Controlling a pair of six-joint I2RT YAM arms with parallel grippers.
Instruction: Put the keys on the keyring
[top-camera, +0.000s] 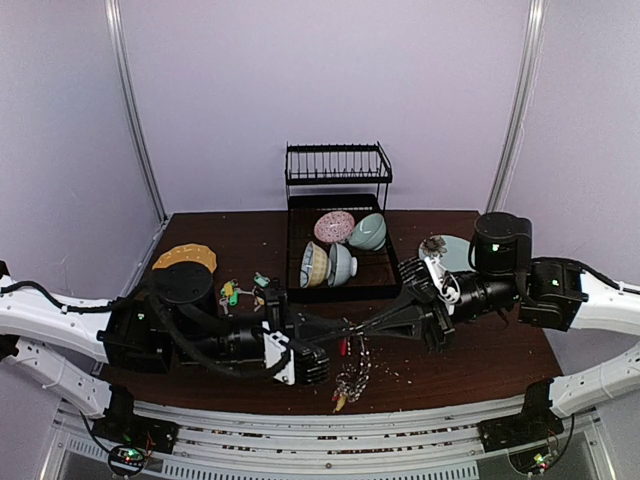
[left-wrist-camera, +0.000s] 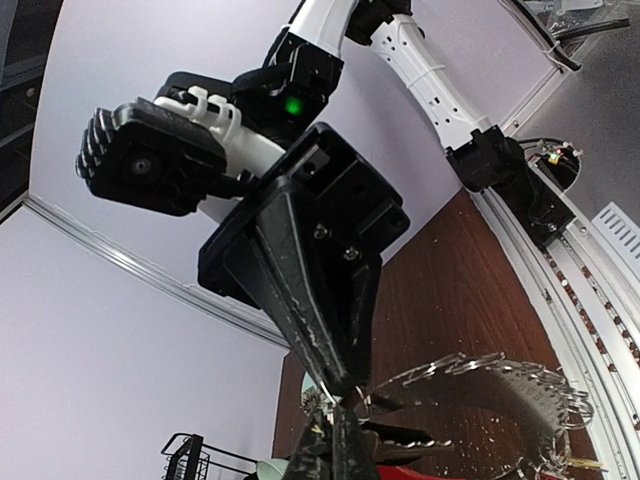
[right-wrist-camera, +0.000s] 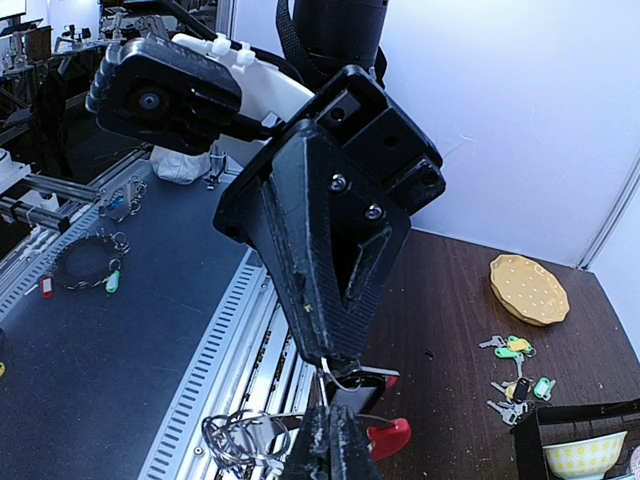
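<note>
Left end effector (top-camera: 338, 331) and right end effector (top-camera: 366, 327) met tip to tip over the bench (top-camera: 480, 350) near its front middle, both jaws closed tight at a small split ring on the keyring (top-camera: 352, 378). Couldn't tell which pinched what. The keyring's red sleeve (right-wrist-camera: 388, 436) sat just under the tips. Loose keys (top-camera: 238, 291) lay on the bench to the left, near the dish rack (top-camera: 337, 230).

There are 1 keyring (top-camera: 352, 374), 4 bowls (top-camera: 334, 227) (top-camera: 368, 232) (top-camera: 314, 264) (top-camera: 343, 265), 1 dish rack (top-camera: 338, 160) and 2 plates (top-camera: 184, 257) (top-camera: 456, 251).
</note>
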